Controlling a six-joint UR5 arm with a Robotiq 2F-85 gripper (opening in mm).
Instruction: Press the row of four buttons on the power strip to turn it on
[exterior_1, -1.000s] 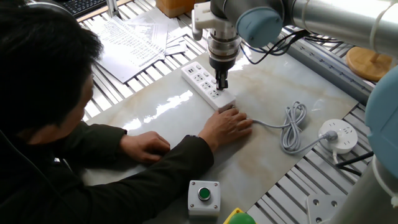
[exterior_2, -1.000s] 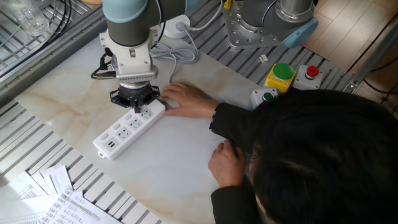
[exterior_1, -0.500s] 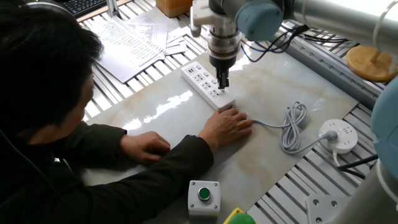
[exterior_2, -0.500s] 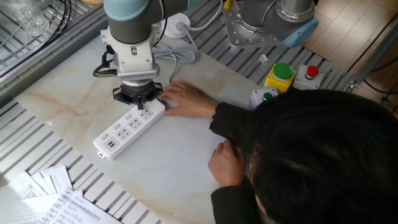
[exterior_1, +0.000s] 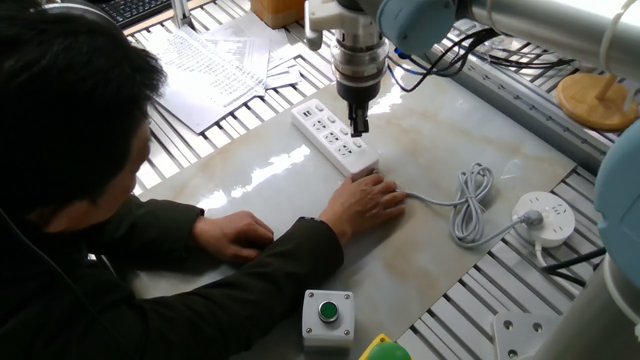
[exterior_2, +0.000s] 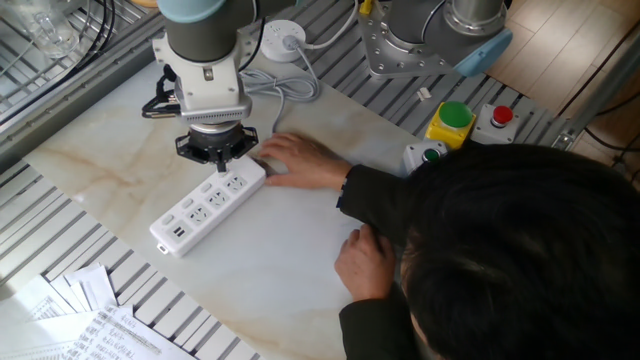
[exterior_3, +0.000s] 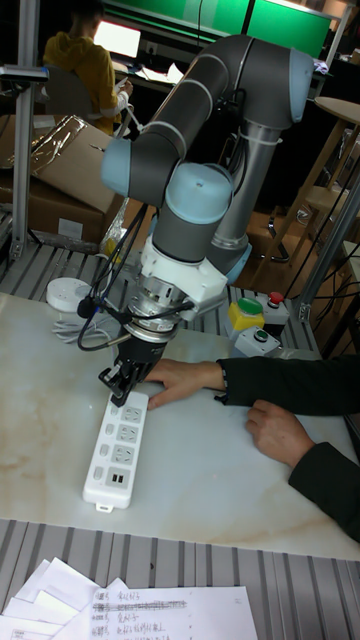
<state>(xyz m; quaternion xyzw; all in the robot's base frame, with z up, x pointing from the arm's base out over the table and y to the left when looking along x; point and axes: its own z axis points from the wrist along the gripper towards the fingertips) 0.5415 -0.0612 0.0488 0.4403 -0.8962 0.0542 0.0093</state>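
The white power strip (exterior_1: 332, 136) (exterior_2: 205, 210) (exterior_3: 117, 452) lies flat on the marble table top. Its buttons (exterior_3: 108, 445) are tiny marks along one long edge, hard to make out. My gripper (exterior_1: 358, 125) (exterior_2: 221, 166) (exterior_3: 121, 388) points straight down and hovers just above the strip, near its corded end. The fingers read as one narrow dark tip, shut on nothing. A person's hand (exterior_1: 366, 200) (exterior_2: 297, 160) (exterior_3: 186, 378) rests against the strip's corded end, right beside my fingertips.
The grey cord (exterior_1: 472, 202) coils toward a round white socket disc (exterior_1: 545, 220) (exterior_2: 283, 38). A grey box with a green button (exterior_1: 328, 315) (exterior_2: 428, 155) sits near the table edge. The person's other hand (exterior_1: 236, 235) (exterior_2: 362, 262) lies on the table. Papers (exterior_1: 215, 60) lie beyond the strip.
My gripper has lifted slightly off the strip. The strip and both hands have stayed put.
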